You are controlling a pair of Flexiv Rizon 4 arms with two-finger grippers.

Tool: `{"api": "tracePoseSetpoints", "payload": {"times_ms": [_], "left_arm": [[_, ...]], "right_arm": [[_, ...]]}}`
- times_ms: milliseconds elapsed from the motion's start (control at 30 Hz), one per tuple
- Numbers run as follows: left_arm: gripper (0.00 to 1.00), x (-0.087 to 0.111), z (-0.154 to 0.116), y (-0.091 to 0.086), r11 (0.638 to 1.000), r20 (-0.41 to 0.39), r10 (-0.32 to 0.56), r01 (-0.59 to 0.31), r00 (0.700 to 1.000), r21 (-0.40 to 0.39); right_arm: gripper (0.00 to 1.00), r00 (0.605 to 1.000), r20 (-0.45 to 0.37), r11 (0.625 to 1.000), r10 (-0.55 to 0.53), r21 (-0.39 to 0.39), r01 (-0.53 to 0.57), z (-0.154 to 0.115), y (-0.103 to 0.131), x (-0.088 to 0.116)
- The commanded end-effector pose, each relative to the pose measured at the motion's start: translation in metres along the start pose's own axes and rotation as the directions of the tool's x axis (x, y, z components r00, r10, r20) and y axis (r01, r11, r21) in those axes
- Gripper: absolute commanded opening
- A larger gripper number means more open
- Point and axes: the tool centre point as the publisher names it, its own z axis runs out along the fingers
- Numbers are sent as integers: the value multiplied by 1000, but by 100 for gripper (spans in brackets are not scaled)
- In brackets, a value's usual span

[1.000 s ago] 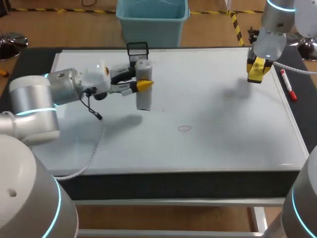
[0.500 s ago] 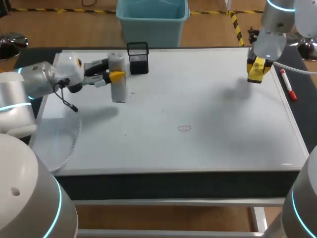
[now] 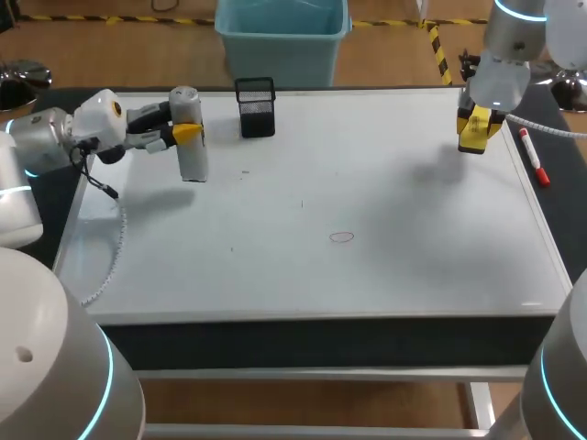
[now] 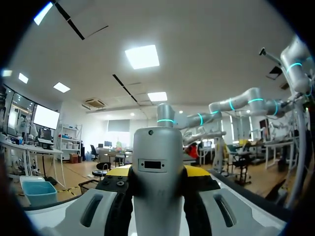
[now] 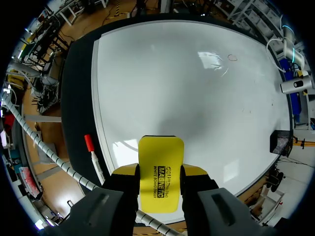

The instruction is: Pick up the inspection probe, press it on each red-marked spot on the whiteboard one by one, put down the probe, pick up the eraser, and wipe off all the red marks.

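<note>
Gripping, left: the inspection probe, a grey cylinder, is clamped upright by the left gripper. The yellow-tipped fingers are spread only to the cylinder's width and pressed against it from two sides.
Probe position: it is held over the far left part of the whiteboard, beside the black mesh holder and apart from it, on the holder's left-arm side. Its lower end is clear of the board.
Gripping, right: the yellow eraser is pinched flat between the fingers of the right gripper, one finger on each long edge. It is carried above the far right corner of the whiteboard, clear of the surface.
Mark: one faint oval outline is seen near the middle of the board, well apart from both grippers.
Marker: a red-capped pen lies on the dark table just beside the board's right edge, near the right gripper.
Change, left: the probe has been carried across the board from in front of the mesh holder, nearer the middle, to the far left; its upright pose has been kept.
Change, right: the right arm and eraser have not been moved.
</note>
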Motion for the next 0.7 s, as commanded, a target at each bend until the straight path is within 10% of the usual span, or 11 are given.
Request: {"api": "tracePoseSetpoints", "payload": {"times_ms": [33, 700], "left_arm": [[0, -2, -2, 0, 1000, -8, -1, 1, 1000, 3], [0, -2, -2, 0, 1000, -8, -1, 1, 1000, 3]], "right_arm": [[0, 1000, -3, 1000, -2, 1, 2, -1, 0, 1], [0, 999, -32, 1000, -13, 13, 14, 1, 9, -6]]}}
